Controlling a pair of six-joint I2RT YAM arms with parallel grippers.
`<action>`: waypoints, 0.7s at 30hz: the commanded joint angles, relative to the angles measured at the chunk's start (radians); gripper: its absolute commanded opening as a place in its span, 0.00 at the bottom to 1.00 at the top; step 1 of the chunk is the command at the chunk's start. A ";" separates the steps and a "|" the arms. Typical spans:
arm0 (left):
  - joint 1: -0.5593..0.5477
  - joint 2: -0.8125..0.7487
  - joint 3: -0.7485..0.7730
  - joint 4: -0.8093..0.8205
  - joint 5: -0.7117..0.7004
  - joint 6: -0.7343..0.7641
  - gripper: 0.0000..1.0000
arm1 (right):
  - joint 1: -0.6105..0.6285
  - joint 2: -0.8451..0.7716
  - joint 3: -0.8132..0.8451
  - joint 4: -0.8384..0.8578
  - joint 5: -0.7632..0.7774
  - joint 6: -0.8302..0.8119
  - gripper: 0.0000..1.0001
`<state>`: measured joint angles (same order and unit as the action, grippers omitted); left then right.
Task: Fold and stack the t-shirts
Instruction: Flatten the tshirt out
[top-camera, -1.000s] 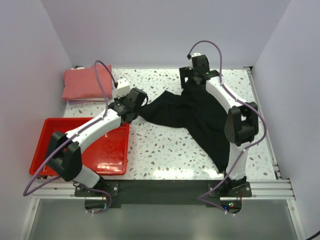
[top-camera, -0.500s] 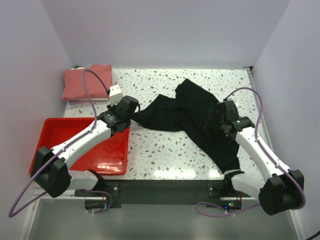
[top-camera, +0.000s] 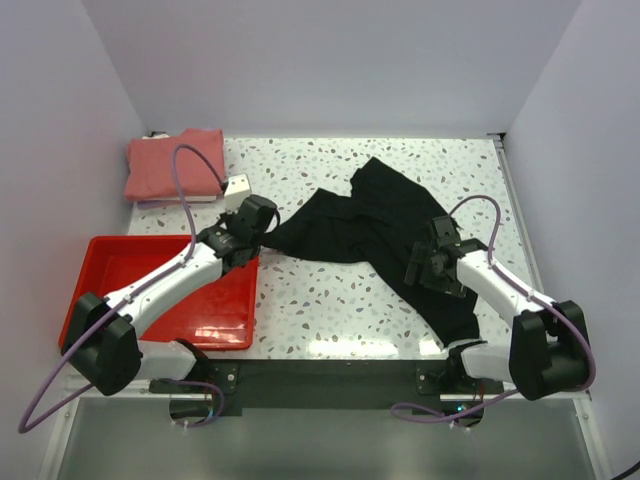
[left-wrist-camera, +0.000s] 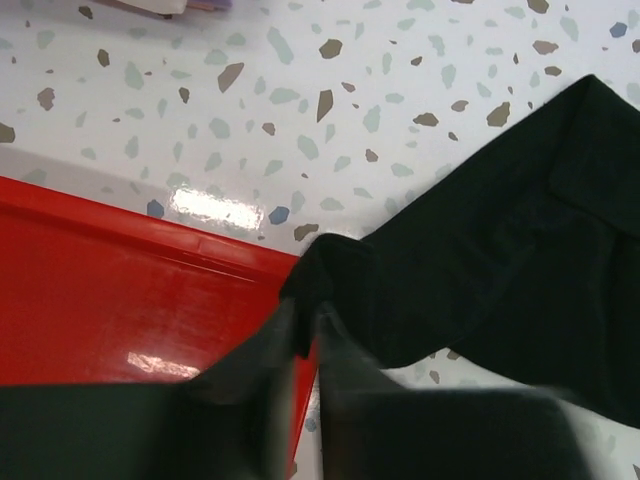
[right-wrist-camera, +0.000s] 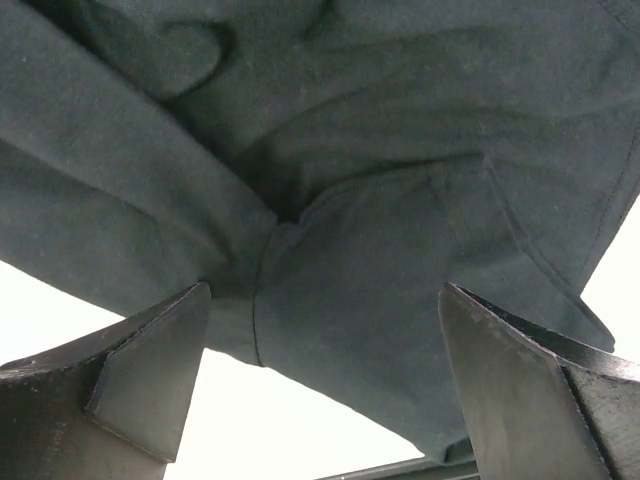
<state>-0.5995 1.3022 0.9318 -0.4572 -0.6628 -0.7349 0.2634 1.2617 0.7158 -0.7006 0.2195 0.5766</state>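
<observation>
The black t-shirt (top-camera: 385, 232) lies crumpled across the middle and right of the table. My left gripper (top-camera: 262, 228) is shut on the shirt's left corner (left-wrist-camera: 325, 268), just above the tray's corner. My right gripper (top-camera: 428, 262) is open, low over the shirt's lower right part (right-wrist-camera: 340, 200), jaws wide on either side of a seamed fold. The salmon-pink t-shirt (top-camera: 172, 163) lies folded at the back left corner, apart from both grippers.
A red plastic tray (top-camera: 120, 260) sits at the front left, its corner under my left gripper; it also shows in the left wrist view (left-wrist-camera: 110, 290). White walls close in the table on three sides. A metal rail runs along the near edge.
My right arm swung from the back of the table down over the shirt's lower right part. My left gripper shifted slightly forward with the shirt corner held.
</observation>
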 joint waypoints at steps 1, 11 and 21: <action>0.007 0.000 0.010 0.042 0.037 0.037 0.32 | -0.003 0.008 0.019 0.052 0.043 0.012 0.99; 0.000 0.022 0.160 0.106 0.189 0.133 1.00 | -0.010 -0.044 0.062 0.026 0.092 -0.032 0.99; -0.016 0.129 0.334 0.199 0.297 0.206 1.00 | -0.021 -0.125 0.082 0.009 0.146 -0.067 0.99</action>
<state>-0.6102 1.3804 1.2179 -0.3565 -0.4683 -0.5793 0.2497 1.1679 0.7631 -0.6876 0.3088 0.5278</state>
